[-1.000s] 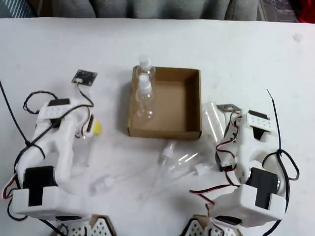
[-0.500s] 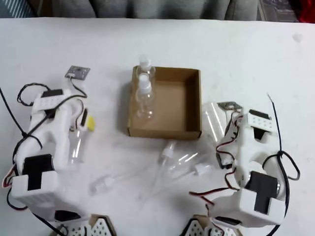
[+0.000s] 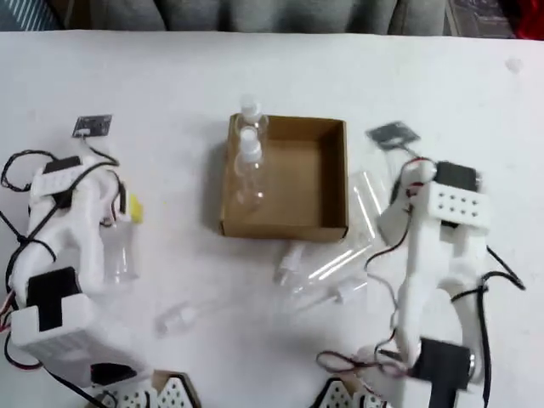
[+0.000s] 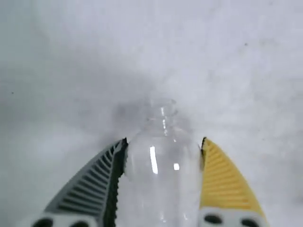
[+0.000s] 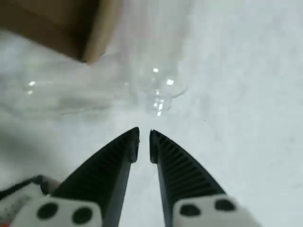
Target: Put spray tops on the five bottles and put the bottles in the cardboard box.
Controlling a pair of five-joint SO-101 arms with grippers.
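Cardboard box (image 3: pixel 316 170): two clear capped bottles (image 3: pixel 249 170) sit against one side wall. Left gripper (image 4: pixel 163 142) is clamped on an uncapped bottle (image 4: pixel 161 165), transparent with an open neck, well apart from the box. Right gripper (image 5: pixel 144 137) is closed and empty, just short of a loose bottle (image 5: pixel 156 80) by the box corner.

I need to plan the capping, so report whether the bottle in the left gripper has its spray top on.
Off. The bottle in the left gripper shows a bare, open neck.
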